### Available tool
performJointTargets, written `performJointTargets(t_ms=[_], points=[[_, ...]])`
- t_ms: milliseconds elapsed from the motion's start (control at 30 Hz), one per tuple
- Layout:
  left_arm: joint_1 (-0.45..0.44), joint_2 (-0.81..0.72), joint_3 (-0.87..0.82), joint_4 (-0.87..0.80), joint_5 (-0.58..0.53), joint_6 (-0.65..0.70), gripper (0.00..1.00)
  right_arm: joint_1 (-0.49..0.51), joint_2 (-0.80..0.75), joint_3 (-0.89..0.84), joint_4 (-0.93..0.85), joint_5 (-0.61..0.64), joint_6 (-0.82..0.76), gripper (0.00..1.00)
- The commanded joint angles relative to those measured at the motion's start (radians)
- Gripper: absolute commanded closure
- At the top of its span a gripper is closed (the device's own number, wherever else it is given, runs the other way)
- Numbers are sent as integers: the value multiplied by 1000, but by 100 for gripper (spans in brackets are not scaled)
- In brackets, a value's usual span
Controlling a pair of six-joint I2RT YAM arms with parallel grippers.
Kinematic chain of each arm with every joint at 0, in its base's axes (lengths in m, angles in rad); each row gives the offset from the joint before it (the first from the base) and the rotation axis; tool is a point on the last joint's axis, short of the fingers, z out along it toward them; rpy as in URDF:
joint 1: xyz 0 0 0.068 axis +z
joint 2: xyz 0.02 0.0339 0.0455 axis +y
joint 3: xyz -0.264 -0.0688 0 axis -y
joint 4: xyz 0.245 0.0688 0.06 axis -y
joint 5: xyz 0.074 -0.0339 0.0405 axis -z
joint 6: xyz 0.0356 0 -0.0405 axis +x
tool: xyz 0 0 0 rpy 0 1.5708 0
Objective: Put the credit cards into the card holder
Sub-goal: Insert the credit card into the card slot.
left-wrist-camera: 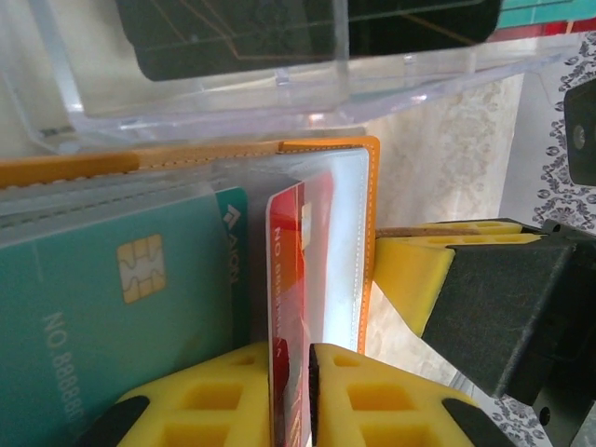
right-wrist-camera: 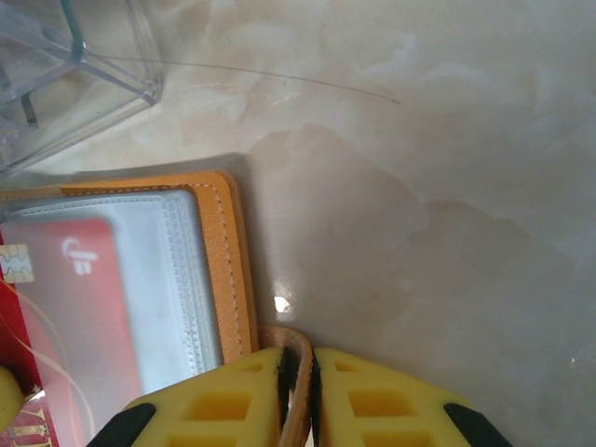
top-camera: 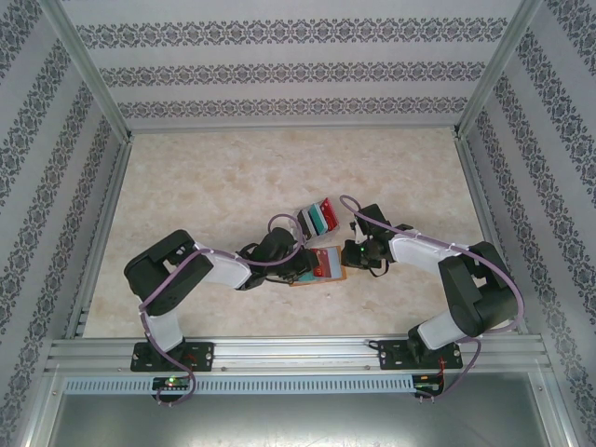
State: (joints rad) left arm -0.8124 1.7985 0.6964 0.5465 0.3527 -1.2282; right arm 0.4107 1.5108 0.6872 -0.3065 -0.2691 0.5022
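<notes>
Left gripper [left-wrist-camera: 291, 358]: jaws nearly together, one on either side of a red card [left-wrist-camera: 289, 261] seen edge-on; cannot tell whether they pinch it or stand just clear. Right gripper [right-wrist-camera: 298, 358]: closed down on the orange tab at the edge of the card holder [right-wrist-camera: 223, 251], which lies open on the table [right-wrist-camera: 419, 140] between the two arms, near a clear plastic box [left-wrist-camera: 279, 84]. The red card's far end sits under the holder's clear sleeve, with a teal card [left-wrist-camera: 93, 307] just beside it.
</notes>
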Motion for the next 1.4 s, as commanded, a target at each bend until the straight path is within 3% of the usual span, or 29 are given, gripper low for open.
performJointTargets(t_ms=[0,233,367,700,1367], points=[[-24,-49,-15,-169,-60,45,78,25,19,-3,-37,-21,8,84],[-28,-65,11,-242,-62,81,79,25,29,3,-40,-26,2,84],[-31,-48,27,-249,-53,87,85,25,30,5,-41,-27,1,84],[-34,29,109,-261,20,111,85,26,28,-2,-33,-44,-2,84],[-51,77,207,-339,69,161,73,27,24,-2,-40,-31,1,85]])
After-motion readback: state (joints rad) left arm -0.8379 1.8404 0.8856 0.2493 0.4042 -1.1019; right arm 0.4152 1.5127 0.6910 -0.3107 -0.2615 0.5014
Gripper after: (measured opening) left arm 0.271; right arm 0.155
